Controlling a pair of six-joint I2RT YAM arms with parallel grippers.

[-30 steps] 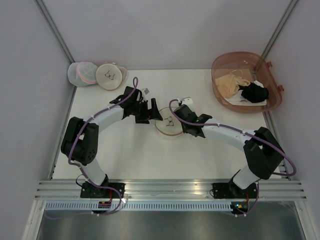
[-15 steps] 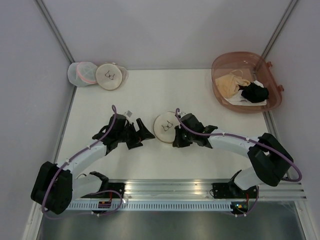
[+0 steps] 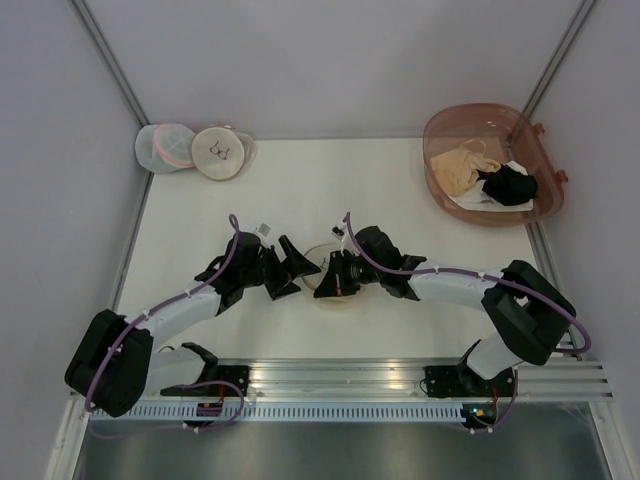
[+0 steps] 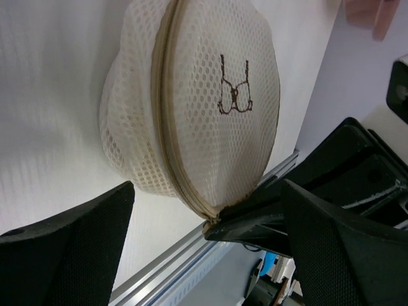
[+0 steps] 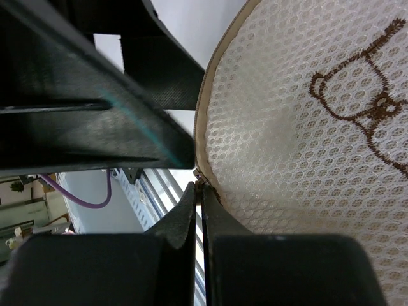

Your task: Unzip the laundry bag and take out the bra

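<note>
Jaws, right gripper: pressed together, nipping the zipper end on the rim of the laundry bag.
Jaws, left gripper: spread wide, holding nothing, at the bag's 9 o'clock.
Changes since half a second ago: the bag, then face-up at the centre of the table, has shifted toward 6 o'clock and is half covered from above by the right gripper. The left gripper has drawn closer.
Count:
- Grippers: two.
- Round mesh bags: three. This one, plus a cream bag and a pink-trimmed white bag at 10 o'clock.
- Basket: one, at 2 o'clock, holding a beige garment and a black garment.

Bag contents: not discernible through the mesh.
</note>
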